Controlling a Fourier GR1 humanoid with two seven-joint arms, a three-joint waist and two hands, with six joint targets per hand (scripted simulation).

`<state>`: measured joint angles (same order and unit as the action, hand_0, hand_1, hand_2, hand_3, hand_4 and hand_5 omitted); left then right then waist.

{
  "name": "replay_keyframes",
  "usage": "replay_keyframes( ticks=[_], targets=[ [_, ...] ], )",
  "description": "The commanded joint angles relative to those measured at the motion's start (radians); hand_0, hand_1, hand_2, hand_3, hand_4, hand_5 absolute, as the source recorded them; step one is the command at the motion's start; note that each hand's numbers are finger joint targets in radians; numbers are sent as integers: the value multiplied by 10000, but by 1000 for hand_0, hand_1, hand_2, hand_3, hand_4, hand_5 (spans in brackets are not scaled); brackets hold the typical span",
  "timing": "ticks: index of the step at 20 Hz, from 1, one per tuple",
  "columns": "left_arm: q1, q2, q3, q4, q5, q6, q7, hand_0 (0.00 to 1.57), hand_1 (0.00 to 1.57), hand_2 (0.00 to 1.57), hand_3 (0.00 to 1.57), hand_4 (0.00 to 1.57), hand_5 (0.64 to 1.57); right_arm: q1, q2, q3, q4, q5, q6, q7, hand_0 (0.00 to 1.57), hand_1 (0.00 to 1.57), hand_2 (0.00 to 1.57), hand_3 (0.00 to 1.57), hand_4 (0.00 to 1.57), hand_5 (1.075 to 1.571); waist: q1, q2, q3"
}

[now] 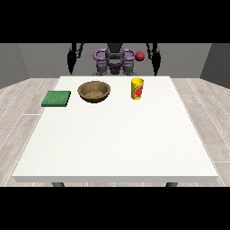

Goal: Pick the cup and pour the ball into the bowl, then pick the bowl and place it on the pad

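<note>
A yellow cup with a red mark stands upright on the white table, far right of centre. The red ball is in the air above it. A brown wooden bowl sits to the cup's left. A green square pad lies at the table's far left edge. Both hands hang down beside the robot's body, behind the table's far edge. The hand at the view's left is well back from the bowl. Beyond the cup, the hand at the view's right holds nothing, its fingers pointing down.
The robot's torso stands behind the far edge, with the red ball in view beside it. A wood-plank floor surrounds the table. The near half of the tabletop is bare white.
</note>
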<state>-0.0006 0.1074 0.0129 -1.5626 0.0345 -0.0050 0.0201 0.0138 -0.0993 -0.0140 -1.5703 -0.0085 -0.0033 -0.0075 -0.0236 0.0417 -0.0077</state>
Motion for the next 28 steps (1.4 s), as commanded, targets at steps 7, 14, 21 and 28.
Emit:
replay_keyframes(
  ticks=[7, 14, 21, 28],
  targets=[
    [-982, -205, 540, -1706, 1117, 337, 1787, 0, 0, 0, 0, 0, 1557, -40, -1073, -1159, -782, -1786, 1360, 839, 0, 0, 0, 0, 0, 1569, -44, -2573, 97],
    [-203, 741, 1978, -1382, 2194, -1021, 78, 0, 0, 0, 0, 0, 1547, 318, -1447, -1977, -1557, -2585, 2038, 764, 0, 0, 0, 0, 0, 1570, -129, -1507, 73],
    [-1723, 776, 1922, -297, 1601, -832, -678, 0, 0, 0, 0, 0, 1536, -835, -1364, -2190, -622, -2296, 2090, -25, 0, 0, 0, 0, 0, 1570, -23, -258, 76],
    [-1705, 187, 1885, 1993, 879, -811, -3800, 0, 0, 0, 0, 0, 1526, -860, -1367, -2146, -136, -2246, 2708, -1108, 0, 0, 0, 0, 0, 1571, -486, 763, 74]
  ],
)
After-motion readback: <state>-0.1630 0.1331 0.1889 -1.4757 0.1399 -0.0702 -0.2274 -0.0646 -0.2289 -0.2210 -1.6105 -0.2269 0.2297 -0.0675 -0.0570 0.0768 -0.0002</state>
